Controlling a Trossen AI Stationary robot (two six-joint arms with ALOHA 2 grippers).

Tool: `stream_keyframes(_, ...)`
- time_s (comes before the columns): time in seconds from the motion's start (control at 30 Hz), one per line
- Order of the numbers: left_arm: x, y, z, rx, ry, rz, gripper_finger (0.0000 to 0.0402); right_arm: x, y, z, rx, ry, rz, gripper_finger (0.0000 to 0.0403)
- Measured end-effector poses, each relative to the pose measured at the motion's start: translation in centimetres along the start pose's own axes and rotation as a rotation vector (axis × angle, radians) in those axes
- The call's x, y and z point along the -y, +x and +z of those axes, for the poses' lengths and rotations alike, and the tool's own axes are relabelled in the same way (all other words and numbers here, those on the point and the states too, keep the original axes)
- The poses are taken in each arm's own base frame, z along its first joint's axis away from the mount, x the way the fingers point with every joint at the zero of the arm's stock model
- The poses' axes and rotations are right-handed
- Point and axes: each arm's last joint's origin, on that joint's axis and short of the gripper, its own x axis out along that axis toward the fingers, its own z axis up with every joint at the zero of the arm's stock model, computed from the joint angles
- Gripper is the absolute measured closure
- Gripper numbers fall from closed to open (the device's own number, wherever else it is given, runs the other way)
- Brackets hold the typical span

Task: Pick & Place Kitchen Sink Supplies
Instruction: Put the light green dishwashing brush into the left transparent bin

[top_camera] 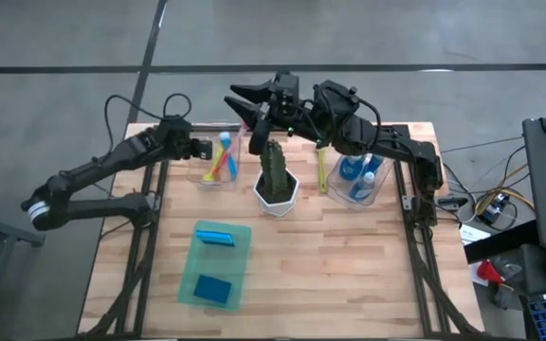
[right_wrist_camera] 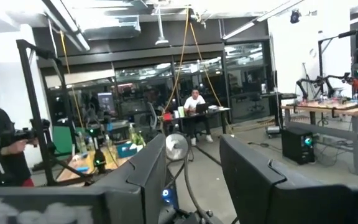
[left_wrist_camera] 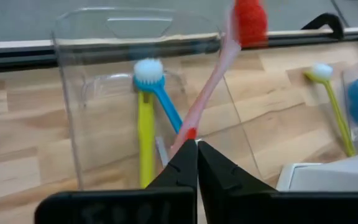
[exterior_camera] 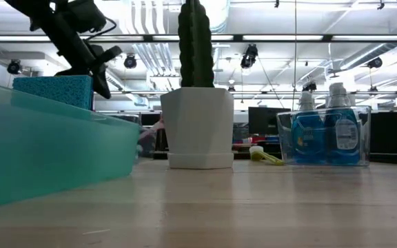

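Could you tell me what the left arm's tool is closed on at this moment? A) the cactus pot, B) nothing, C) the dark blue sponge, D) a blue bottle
B: in the left wrist view the left tool is pinched shut on nothing, short of the handle of the pink brush, which leans in the clear bin beside the yellow brush and the blue brush.

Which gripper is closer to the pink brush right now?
Left. The left gripper is shut and empty near the pink brush in the clear bin. The right gripper hovers beyond the cactus, fingers apart.
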Motion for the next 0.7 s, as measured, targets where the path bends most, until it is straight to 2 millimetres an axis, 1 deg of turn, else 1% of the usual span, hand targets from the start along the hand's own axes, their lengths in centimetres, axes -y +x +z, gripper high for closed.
stream_keyframes(0.27,0.3,0.3,0.4,0.034,-0.006,-0.030,0.0394,0.3,-0.7,1.3,0.023,-0.062,-0.009,0.0270)
stream_keyframes(0.4,0.5,0.3,0.6,0.046,-0.009,-0.063,0.0394,0.7,-1.0,1.8,0.023,-0.081,-0.054,0.0275)
stream_keyframes(0.53,1.0,0.1,0.8,0.044,-0.011,-0.159,0.0386,1.4,-1.8,2.6,-0.004,-0.100,-0.187,0.0280)
stream_keyframes(0.6,1.3,-0.2,1.1,0.061,-0.008,-0.222,0.0376,2.1,-2.4,2.7,-0.053,-0.115,-0.301,0.0282)
stream_keyframes(0.7,1.6,-0.9,1.5,0.095,-0.003,-0.297,0.0354,3.5,-3.1,2.3,-0.148,-0.098,-0.445,0.0281)
